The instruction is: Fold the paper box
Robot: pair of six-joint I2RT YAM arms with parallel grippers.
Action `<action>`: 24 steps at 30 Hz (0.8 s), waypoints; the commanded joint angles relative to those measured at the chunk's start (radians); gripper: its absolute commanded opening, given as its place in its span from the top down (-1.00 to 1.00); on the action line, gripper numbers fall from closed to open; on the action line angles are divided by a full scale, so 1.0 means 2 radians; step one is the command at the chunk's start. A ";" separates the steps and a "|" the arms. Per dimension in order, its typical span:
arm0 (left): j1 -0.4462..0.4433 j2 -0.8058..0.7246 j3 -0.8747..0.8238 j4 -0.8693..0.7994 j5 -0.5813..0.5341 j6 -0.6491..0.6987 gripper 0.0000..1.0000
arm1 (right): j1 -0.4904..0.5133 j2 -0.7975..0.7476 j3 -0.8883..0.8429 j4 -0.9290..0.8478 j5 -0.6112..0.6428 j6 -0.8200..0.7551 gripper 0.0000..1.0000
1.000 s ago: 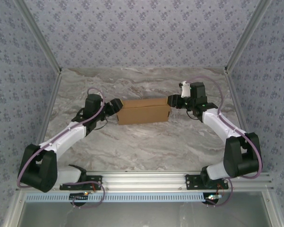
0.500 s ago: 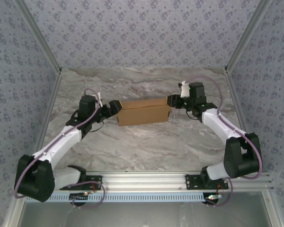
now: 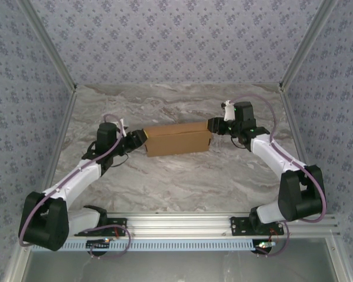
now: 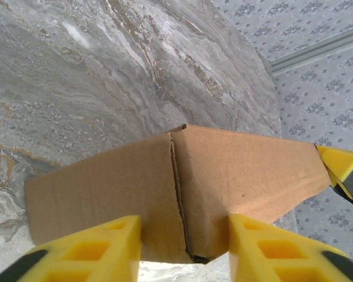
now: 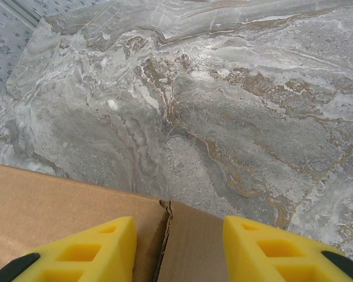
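Grey-veined marble table (image 3: 182, 182), walled on three sides with blue flower-print panels (image 3: 176, 41), aluminium rail (image 3: 182, 222) along the near edge. On the left, left gripper (image 3: 137, 138) closing on the left end corner of the paper box (image 3: 177, 138), yellow fingers (image 4: 115, 244) still apart either side of the folded edge. Box brown, closed, lying flat mid-table, long side running left to right. On the right, right gripper (image 3: 215, 125) at the box's right end, its fingertips partly apart over a flap seam; gripping or merely resting there, impossible to tell. Purple cables (image 3: 256, 100) looping along both arms.
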 commanded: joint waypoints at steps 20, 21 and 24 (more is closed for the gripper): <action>-0.003 0.031 -0.022 -0.026 -0.011 -0.001 0.46 | -0.012 0.029 0.073 -0.071 -0.103 0.036 -0.31; -0.003 0.030 -0.020 -0.028 -0.013 0.000 0.46 | -0.014 0.026 0.066 -0.072 -0.103 0.035 -0.33; -0.004 0.030 -0.015 -0.034 -0.013 0.005 0.46 | -0.023 0.019 0.044 -0.073 -0.111 0.033 -0.35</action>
